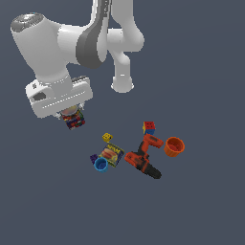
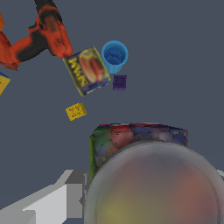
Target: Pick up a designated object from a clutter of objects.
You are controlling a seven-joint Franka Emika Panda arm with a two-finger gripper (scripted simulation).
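Hanging under the white arm, the gripper (image 1: pixel 72 116) pinches the multicoloured can (image 1: pixel 74 119) between its fingers, off to the exterior view's left of the clutter. In the wrist view the can's grey top fills the foreground, with the flat tin (image 2: pixel 87 71), blue cup (image 2: pixel 114 56), yellow die (image 2: pixel 75 111) and power drill (image 2: pixel 41 37) beyond

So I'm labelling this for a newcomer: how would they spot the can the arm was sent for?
Follow the white arm down to its gripper. The can sits between its fingers, apart from the clutter. Its red, blue and yellow patchwork label sets it apart from the blue cup and flat tin.
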